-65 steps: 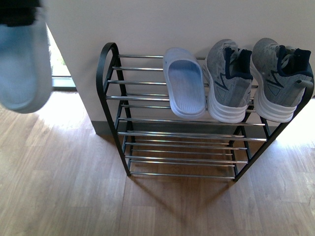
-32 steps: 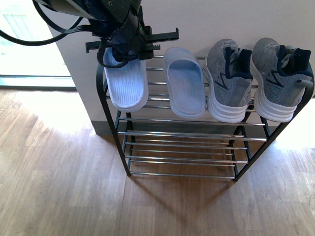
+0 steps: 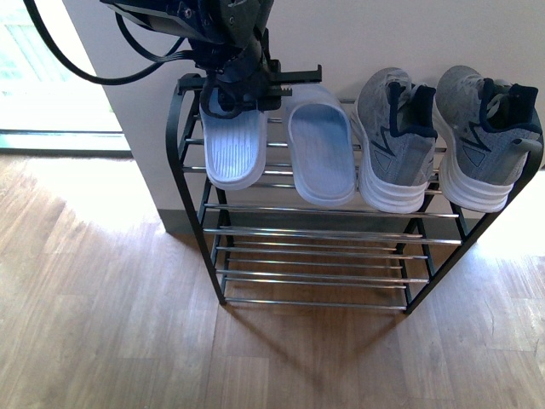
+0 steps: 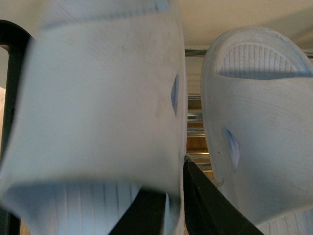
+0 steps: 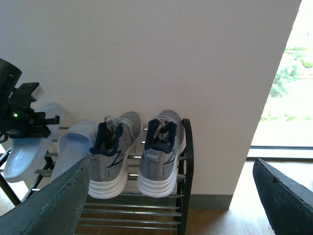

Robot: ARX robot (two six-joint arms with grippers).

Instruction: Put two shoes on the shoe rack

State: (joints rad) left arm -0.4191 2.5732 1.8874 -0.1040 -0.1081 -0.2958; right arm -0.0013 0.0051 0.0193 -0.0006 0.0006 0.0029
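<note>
— Claws first: state of the left claw?
— Nearly closed, pinched on the held slipper, pale blue, at its strap end. Dark fingers tight against the strap in the left wrist view.
— And the right claw?
— Spread wide, holding nothing, well back from the shoe rack.
— Whereabouts of the grey sneakers?
— Up on the top tier, at the right end. Inner sneaker and outer sneaker side by side, heels to the front, white soles showing. Outer one close against the black side frame.
— Then outward from there?
— Second slipper just beside the inner sneaker, lying across the chrome rods. Held slipper next to it at the left end of the same tier; resting on the rods or just above them, cannot tell.
— Lower tiers?
— Bare rods only. Behind, a pale wall; below, a wooden floor.
</note>
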